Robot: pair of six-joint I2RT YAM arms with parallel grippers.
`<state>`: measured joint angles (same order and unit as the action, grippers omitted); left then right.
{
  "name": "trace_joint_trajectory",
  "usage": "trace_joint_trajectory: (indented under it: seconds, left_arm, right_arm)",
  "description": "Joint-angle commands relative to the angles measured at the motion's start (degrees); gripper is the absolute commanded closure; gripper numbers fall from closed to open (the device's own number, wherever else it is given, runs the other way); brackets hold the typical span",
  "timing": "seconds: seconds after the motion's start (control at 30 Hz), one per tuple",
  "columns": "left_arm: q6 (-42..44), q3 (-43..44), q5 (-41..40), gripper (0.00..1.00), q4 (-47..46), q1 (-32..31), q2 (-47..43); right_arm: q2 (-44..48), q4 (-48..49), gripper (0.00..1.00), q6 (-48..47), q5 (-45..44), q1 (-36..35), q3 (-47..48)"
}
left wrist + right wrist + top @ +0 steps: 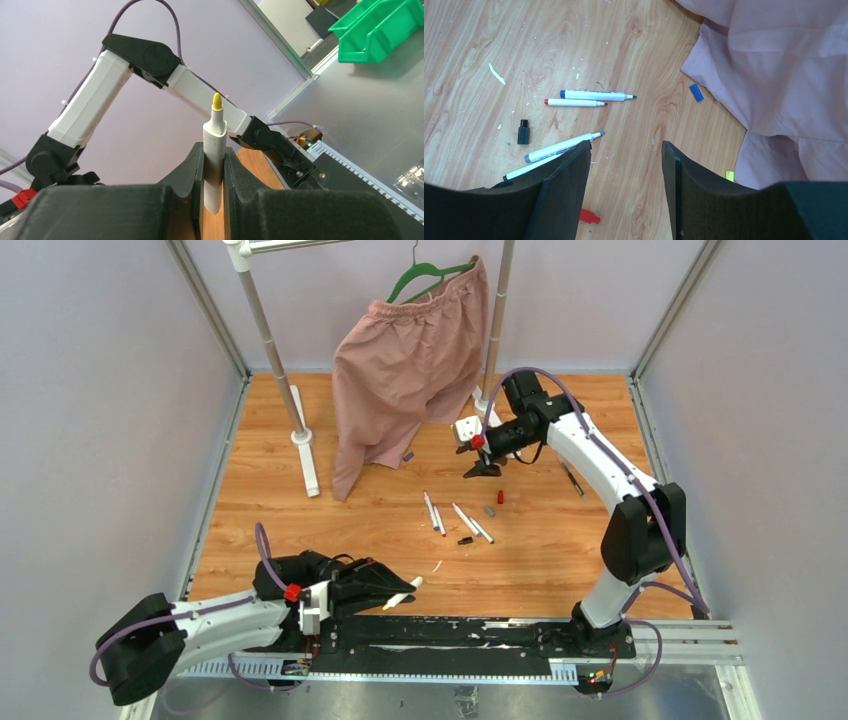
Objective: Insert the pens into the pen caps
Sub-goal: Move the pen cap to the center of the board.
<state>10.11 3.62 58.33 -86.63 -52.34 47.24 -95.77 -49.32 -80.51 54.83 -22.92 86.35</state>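
Above the counter [280, 510] by the hanging pink shorts [410, 350], the right gripper [626, 150] hovers, fingers apart, while the left gripper [214, 160] clamps a yellow-tipped pen [215, 132] sideways; next, probably, comes picking the yellow cap [729, 175] from the hem.

pens [465, 518] lie clustered — caps [490, 510] scattered around, trousers [410, 360] behind them
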Motion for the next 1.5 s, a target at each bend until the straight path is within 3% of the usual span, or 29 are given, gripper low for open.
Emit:
trace_joint_trajectory:
  seconds: [0.0, 0.17, 0.37, 0.43, 0.53, 0.57, 0.67, 0.77, 0.9, 1.07, 1.3, 1.47]
  left_arm:
    - [2.0, -1.7, -2.1, 1.00, -2.5, -0.5, 0.9]
    - [2.8, -2.2, -8.1, 1.00, -2.2, -0.4, 5.7]
    - [-10.9, -1.9, -25.3, 1.00, -2.2, 4.0, 10.2]
    - [-12.2, -2.9, -31.1, 1.00, -2.2, 5.1, 10.5]
    - [-12.3, -5.1, -43.1, 1.00, -1.4, 5.3, 10.6]
    - [-13.4, -5.5, -47.3, 1.00, -1.5, 5.4, 10.6]
    - [-13.9, -6.1, -49.7, 1.00, -1.4, 5.5, 10.0]
    - [-14.1, -6.3, -50.4, 1.00, -1.8, 5.5, 10.0]
    - [-14.1, -6.7, -51.2, 1.00, -1.9, 5.5, 9.8]
    - [-14.2, -6.6, -51.8, 1.00, -1.9, 5.5, 10.1]
    - [-14.1, -6.3, -51.6, 1.00, -1.9, 5.5, 10.7]
    - [-14.1, -6.1, -51.5, 1.00, -1.9, 5.5, 11.0]
  right_arm:
    - [-2.3, 0.0, 0.41, 5.8, -1.8, -0.9, 2.8]
    - [-4.8, 6.2, 0.42, 18.7, -6.9, -0.9, 4.9]
    - [-8.5, 15.3, 0.45, 36.9, -15.8, -0.8, 5.4]
    - [-10.0, 19.2, 0.52, 43.0, -18.5, -0.9, 4.5]
    - [-12.5, 22.9, 0.54, 48.4, -21.3, -1.1, 4.9]
    - [-13.5, 22.9, 0.53, 48.2, -21.9, -1.3, 5.6]
    - [-17.1, 22.0, 0.47, 42.4, -23.6, -1.5, 8.9]
    - [-21.7, 18.0, 0.44, 26.1, -23.8, -0.9, 13.0]
    - [-27.0, 12.6, 0.44, 11.6, -19.4, 1.6, 19.2]
    - [-35.5, 3.7, 0.48, 1.4, -12.6, 3.9, 31.0]
    - [-41.9, 3.3, 0.53, 0.1, -13.8, 4.1, 37.0]
    - [-44.9, 6.1, 0.58, 5.2, -14.8, 4.2, 40.0]
